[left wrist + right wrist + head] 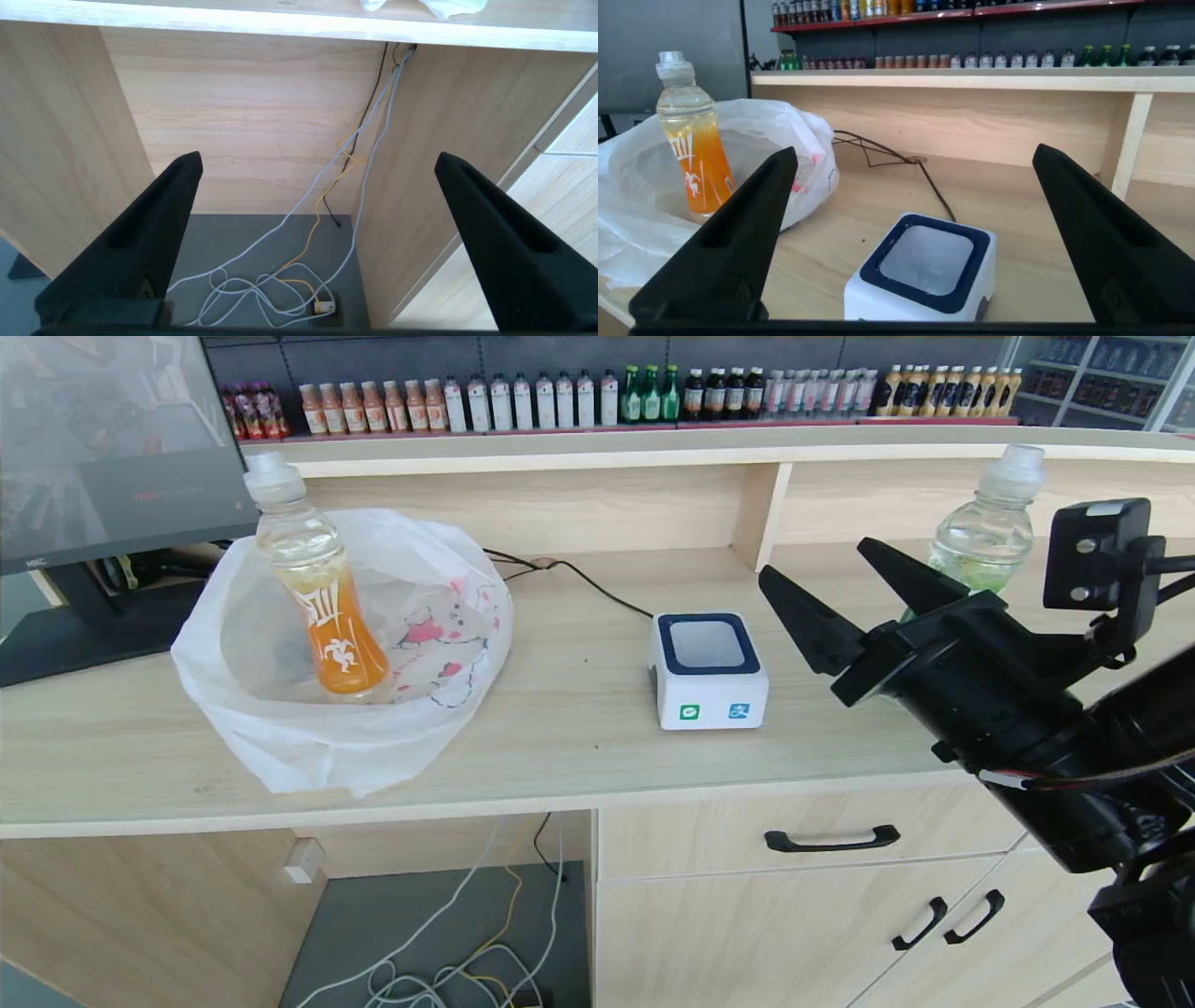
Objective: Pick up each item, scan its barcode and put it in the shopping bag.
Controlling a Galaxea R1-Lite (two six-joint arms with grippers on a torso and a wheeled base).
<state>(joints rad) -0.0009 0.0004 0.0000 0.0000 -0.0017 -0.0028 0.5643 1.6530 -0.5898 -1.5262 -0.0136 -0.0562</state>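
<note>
1. Left tool (318, 173) hangs below the desk (560, 737) edge, fingers spread wide.
2. Right tool (815, 562), spread and empty, hovers over the desk, with the scanner (708, 667) to its left.
3. Clear bottle (985, 537) stands upright just behind it, rightward; the right arm is nearer.
4. Orange bottle (331, 616) stands in the bag (280, 747), far left.

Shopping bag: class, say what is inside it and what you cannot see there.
One orange drink bottle stands inside the white shopping bag. The bag's floor under the bottle is covered, so nothing there can be checked.
</note>
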